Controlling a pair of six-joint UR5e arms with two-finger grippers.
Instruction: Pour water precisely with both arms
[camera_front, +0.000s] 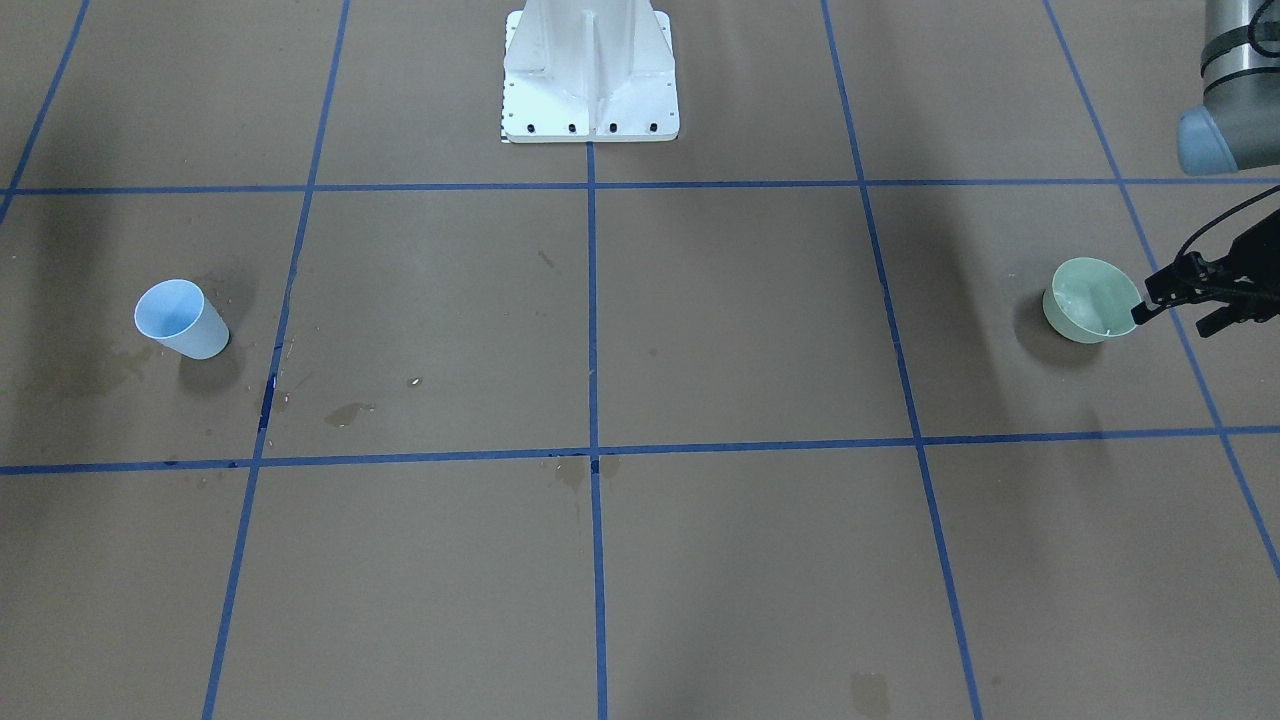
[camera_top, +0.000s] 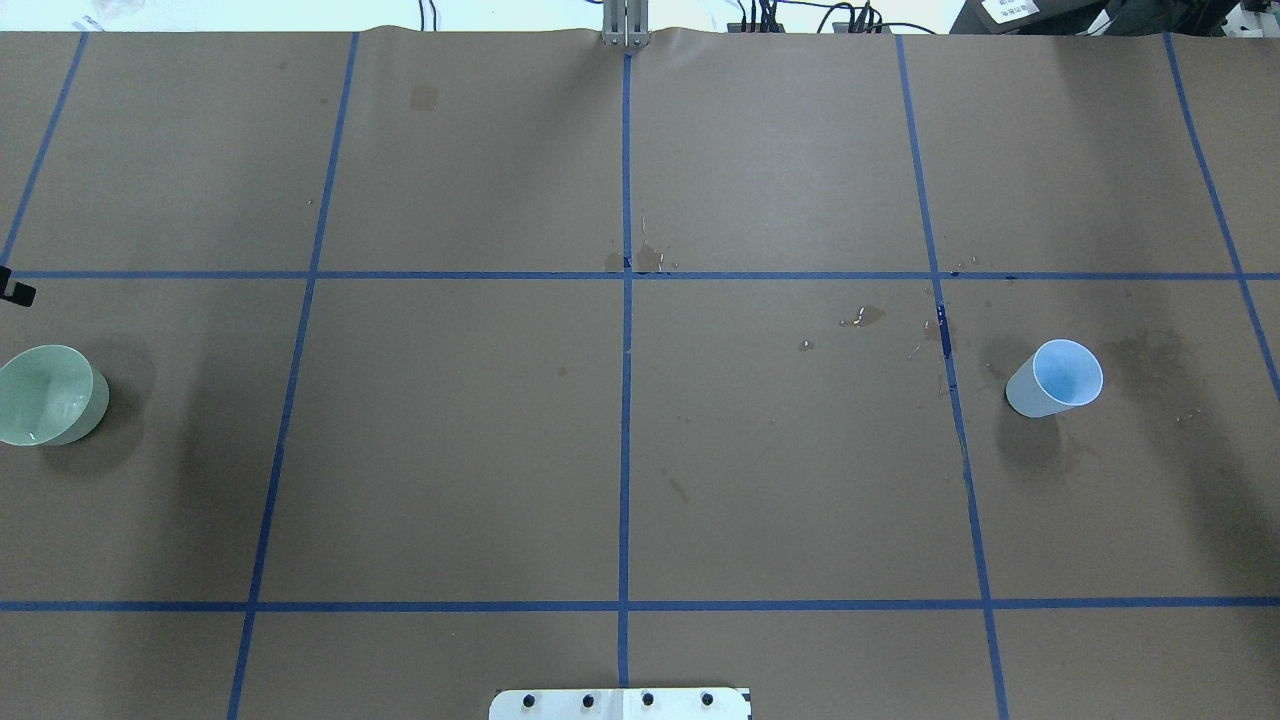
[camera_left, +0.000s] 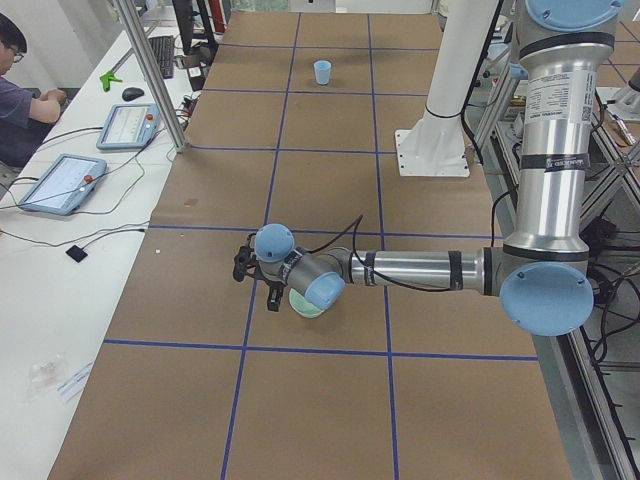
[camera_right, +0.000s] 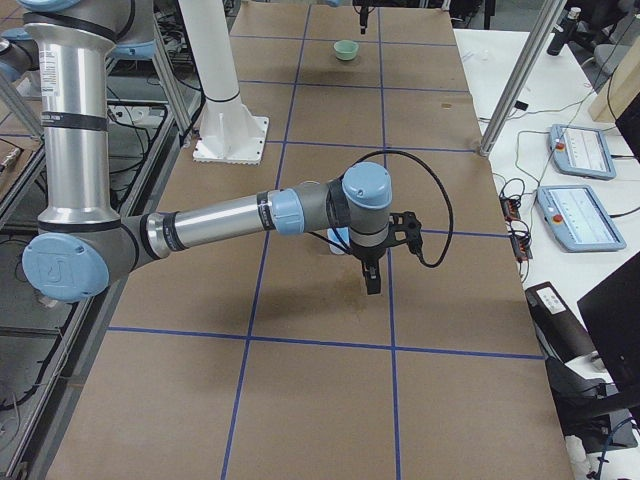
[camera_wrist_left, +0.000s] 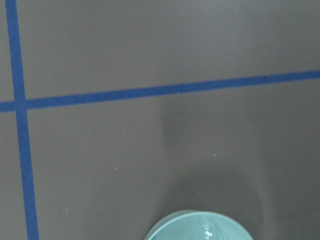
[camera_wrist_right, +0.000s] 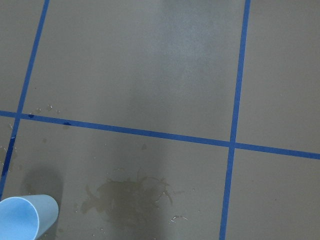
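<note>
A pale green bowl (camera_front: 1090, 300) stands at the robot's left end of the table; white glints of water (camera_wrist_left: 207, 231) show inside it. My left gripper (camera_front: 1172, 318) hovers just beside the bowl's outer rim, its fingers apart and empty. The bowl (camera_left: 303, 304) lies partly under the left wrist in the exterior left view. A light blue cup (camera_front: 183, 319) stands upright at the robot's right end. My right gripper (camera_right: 372, 277) points down close to the cup (camera_right: 340, 240), which the arm mostly hides. The gripper is open.
The white pedestal (camera_front: 590, 70) stands at the robot's edge of the table. Wet stains (camera_wrist_right: 132, 197) and droplets (camera_top: 868, 316) mark the brown paper near the cup. An operator (camera_left: 25, 90), tablets and metal posts are along the far side.
</note>
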